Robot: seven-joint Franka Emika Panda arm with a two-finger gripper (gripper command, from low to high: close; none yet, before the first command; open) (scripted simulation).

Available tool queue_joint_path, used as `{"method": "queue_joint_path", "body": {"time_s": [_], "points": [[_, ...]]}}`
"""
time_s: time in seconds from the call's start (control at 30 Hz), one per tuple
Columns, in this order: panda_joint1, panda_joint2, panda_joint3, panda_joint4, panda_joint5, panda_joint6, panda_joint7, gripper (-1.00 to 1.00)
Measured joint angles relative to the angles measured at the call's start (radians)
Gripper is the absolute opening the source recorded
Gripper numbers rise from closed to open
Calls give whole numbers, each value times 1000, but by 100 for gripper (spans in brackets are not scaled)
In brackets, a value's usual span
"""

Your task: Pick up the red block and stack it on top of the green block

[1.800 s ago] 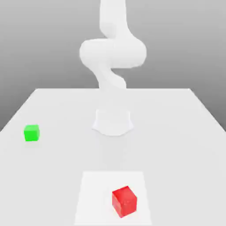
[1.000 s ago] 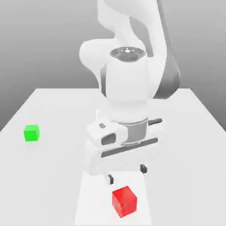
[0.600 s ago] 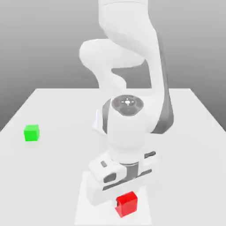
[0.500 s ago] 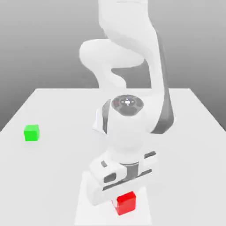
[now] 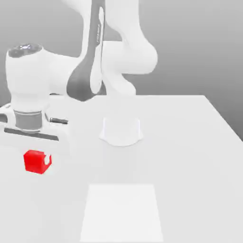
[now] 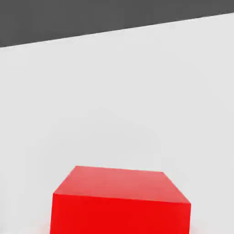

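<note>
Holding the red block (image 5: 35, 162) in the tool (image 5: 38, 160), we have our grasp closed on its sides, with one pale finger (image 5: 47, 160) against the face toward the exterior view's right. The block sits at the exterior view's left, beneath the hand body (image 5: 33, 140), and appears raised over the bench (image 5: 175, 161). We see it turned slightly, so two side faces and a thin strip of its top come into sight.

Our hand reaches the exterior view's left border, so how much room we have past it on that side we cannot tell. Toward the exterior view's right, open bench lies between the block and the arm's base (image 5: 121, 132), which stands well apart from it. More open surface stretches beyond the base to the slanting side edge, while the straight far edge runs behind the arm (image 5: 85, 71). The flat white square (image 5: 121, 213) lies nearer the camera, well apart from the block, with bench along both its sides.

In the hand view, we find the block's top and one side face close up, with a broad stretch of bench reaching to a slanting edge and a dark gray area (image 6: 91, 18) past it.
</note>
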Motion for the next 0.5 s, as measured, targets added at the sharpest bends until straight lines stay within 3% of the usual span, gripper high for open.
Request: {"method": "queue_joint_path", "body": {"time_s": [0.37, 0.5], "points": [[-389, -144, -262, -146, -102, -5, 144, -100], [-402, -116, -299, -158, -74, 38, 132, -100]]}}
